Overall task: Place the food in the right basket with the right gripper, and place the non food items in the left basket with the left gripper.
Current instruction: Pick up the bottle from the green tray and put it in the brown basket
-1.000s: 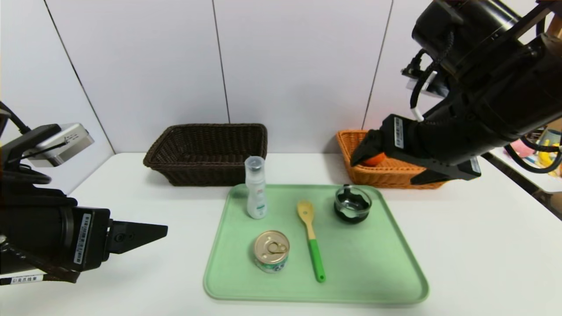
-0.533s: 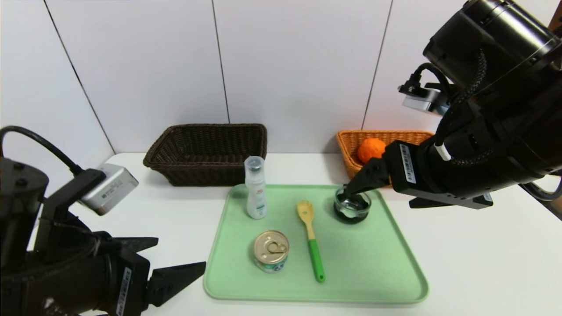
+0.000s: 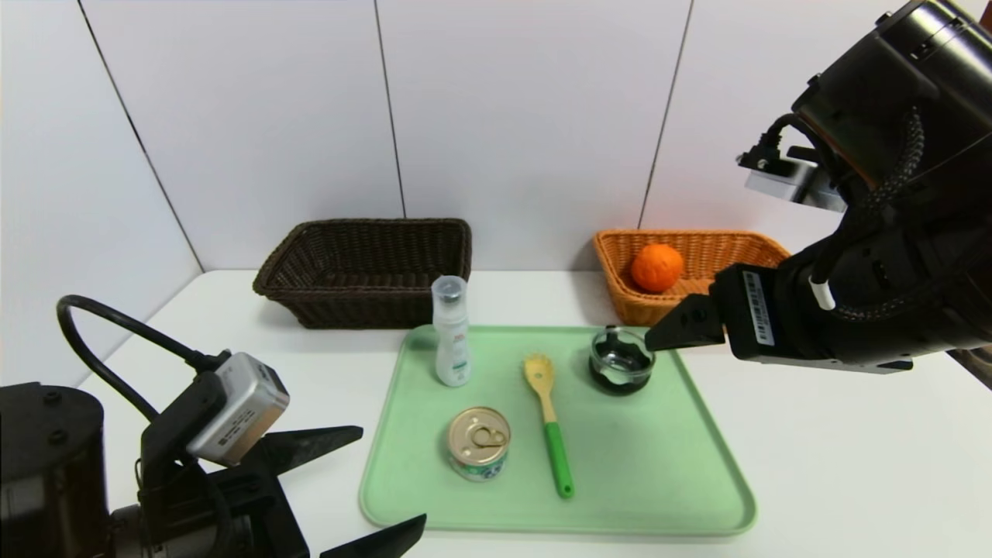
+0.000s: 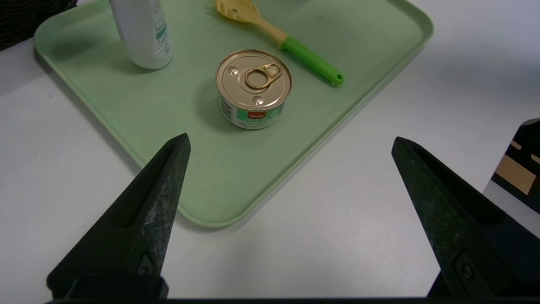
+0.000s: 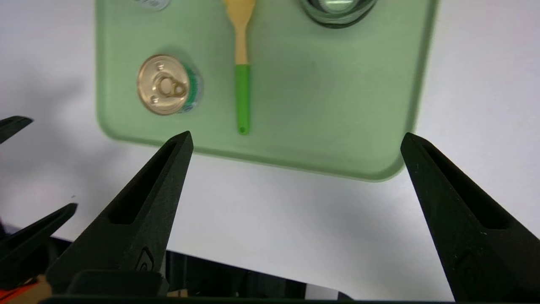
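Observation:
An orange fruit [image 3: 656, 267] lies in the orange-tan right basket [image 3: 614, 260]. The dark brown left basket [image 3: 364, 226] holds nothing I can see. On the green tray stand a white bottle [image 3: 451, 333], a tin can [image 3: 479, 443] with a gold lid, a yellow spoon [image 3: 549, 418] with a green handle, and a dark glass dish [image 3: 621, 360]. My left gripper [image 4: 291, 138] is open and empty, low at the tray's front left corner, with the can [image 4: 253, 88] ahead of it. My right gripper [image 5: 296, 136] is open and empty, raised to the right of the dish.
The green tray [image 3: 659, 480] lies in the middle of the white table [image 3: 852, 465]. Both baskets stand against the back wall. My right arm's bulk fills the upper right of the head view.
My right gripper has drawn back from over the right basket toward the front right, uncovering the orange. My left gripper has turned and moved toward the tray's front left corner.

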